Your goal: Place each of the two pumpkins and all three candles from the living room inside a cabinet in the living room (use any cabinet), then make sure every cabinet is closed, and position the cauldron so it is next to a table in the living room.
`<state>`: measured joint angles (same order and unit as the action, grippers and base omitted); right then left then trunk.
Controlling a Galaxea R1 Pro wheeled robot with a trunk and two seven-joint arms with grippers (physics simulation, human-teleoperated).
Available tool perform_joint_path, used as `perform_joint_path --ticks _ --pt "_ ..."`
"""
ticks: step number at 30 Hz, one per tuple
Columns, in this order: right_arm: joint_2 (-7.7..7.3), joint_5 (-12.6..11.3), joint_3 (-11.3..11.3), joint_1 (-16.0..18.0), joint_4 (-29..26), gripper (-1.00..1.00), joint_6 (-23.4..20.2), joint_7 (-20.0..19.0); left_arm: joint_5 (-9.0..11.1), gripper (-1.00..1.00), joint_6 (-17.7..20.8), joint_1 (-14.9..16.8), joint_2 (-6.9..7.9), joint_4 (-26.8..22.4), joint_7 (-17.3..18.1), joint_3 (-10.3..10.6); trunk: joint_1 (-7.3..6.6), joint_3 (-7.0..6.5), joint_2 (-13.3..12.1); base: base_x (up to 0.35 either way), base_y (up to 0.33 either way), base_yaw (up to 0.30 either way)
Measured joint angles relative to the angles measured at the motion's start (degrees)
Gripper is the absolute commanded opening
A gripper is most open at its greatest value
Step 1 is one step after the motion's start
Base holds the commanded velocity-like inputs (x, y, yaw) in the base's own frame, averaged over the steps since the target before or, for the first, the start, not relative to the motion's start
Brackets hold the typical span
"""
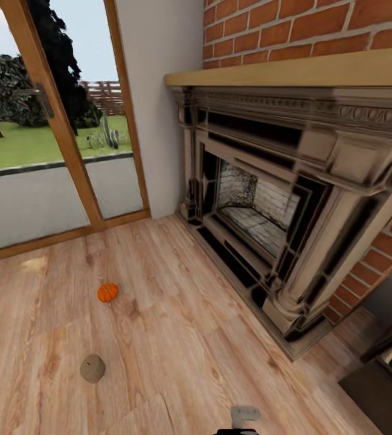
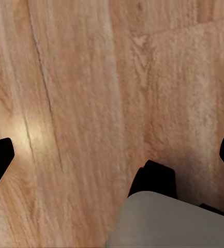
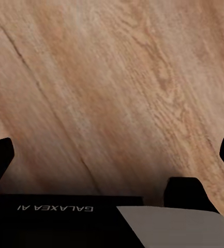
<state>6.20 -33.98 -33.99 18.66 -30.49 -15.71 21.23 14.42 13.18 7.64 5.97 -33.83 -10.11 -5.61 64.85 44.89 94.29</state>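
I'm looking over a light-brown wooden plank floor (image 1: 177, 338) toward a dark carved stone fireplace (image 1: 280, 205) set in a red brick wall (image 1: 292, 30), capped by a pale wooden mantel shelf (image 1: 292, 71). To its left stands a wood-framed glass patio door (image 1: 51, 133), with green lawn (image 1: 32, 142) behind it.
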Motion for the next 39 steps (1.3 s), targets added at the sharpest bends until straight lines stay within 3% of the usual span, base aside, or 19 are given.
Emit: perform_joint_path --ticks 15,22,24,28,31,34,39 --pt "0.04 0.0 0.0 0.0 0.0 1.00 0.0 0.0 0.0 1.00 0.1 0.0 -0.29 -0.5 -0.1 0.0 0.03 0.95 0.0 0.168 0.050 0.223" --pt "0.41 0.0 0.0 0.0 0.0 1.00 0.1 0.0 0.1 1.00 1.5 0.0 -0.25 -2.5 -0.1 -0.1 -1.50 0.15 -2.8 0.002 0.000 0.223" --pt "0.43 0.0 0.0 0.0 0.0 1.00 0.1 0.1 1.1 1.00 5.4 0.0 -0.07 -5.7 -0.1 -0.1 -1.94 -0.09 -3.6 0.000 0.000 0.223" --pt "0.44 0.0 0.0 0.0 0.0 1.00 0.1 0.1 7.0 1.00 22.1 0.0 1.15 -18.1 0.0 -0.3 -2.82 -0.56 -5.2 0.000 0.000 0.221" --pt "0.44 0.0 0.1 0.0 0.0 1.00 0.2 0.1 9.5 1.00 30.8 0.2 2.96 -24.8 0.0 -0.7 -3.48 -0.89 -6.4 0.000 0.000 0.210" --pt "0.49 -0.1 0.1 0.0 0.0 1.00 0.2 0.1 9.9 1.00 32.9 1.4 3.37 -26.2 -0.2 -0.7 -4.14 -1.23 -7.6 0.000 0.000 0.206" --pt "1.26 -0.1 0.1 0.0 0.0 1.00 0.2 0.2 9.9 1.00 33.4 3.1 3.41 -27.0 -0.4 -0.7 -5.02 -1.61 -9.2 0.000 0.000 0.205"
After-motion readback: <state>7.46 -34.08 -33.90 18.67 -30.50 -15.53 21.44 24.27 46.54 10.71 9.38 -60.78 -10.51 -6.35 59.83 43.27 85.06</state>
